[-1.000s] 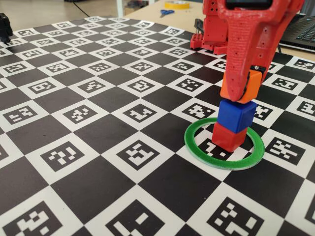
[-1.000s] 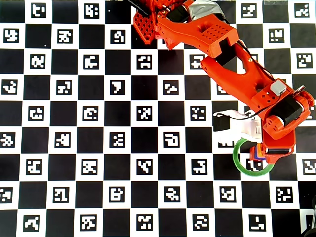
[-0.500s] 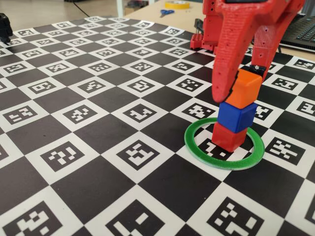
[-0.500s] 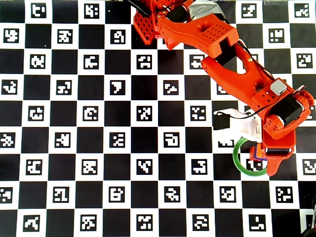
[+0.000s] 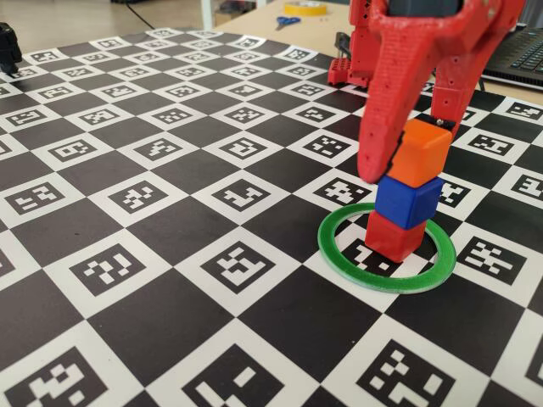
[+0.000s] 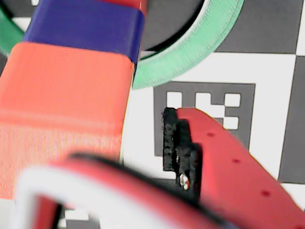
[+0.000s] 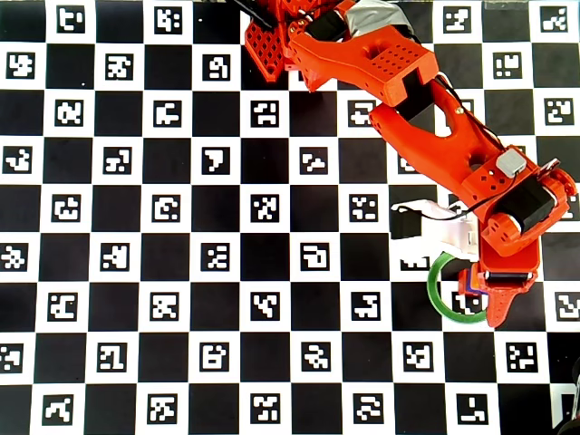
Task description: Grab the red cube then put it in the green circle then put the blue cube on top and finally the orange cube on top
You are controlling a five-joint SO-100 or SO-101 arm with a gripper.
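Observation:
The red cube (image 5: 394,236) stands inside the green circle (image 5: 339,254). The blue cube (image 5: 407,202) sits on it, and the orange cube (image 5: 420,155) sits on the blue one, a little offset. My red gripper (image 5: 411,149) reaches down over the stack with a finger on either side of the orange cube. In the wrist view the orange cube (image 6: 62,109) fills the left, the blue cube (image 6: 86,26) lies beyond it, and a white gap separates the orange cube from the black finger pad (image 6: 172,136). The gripper is open. In the overhead view the arm covers the stack; part of the green circle (image 7: 435,292) shows.
The table is a black-and-white marker checkerboard (image 5: 170,212). Blue scissors (image 5: 287,20) and a yellow tape roll (image 5: 305,7) lie beyond its far edge. A dark keyboard (image 5: 526,51) is at the far right. The arm's base (image 7: 272,45) is at the board's top edge.

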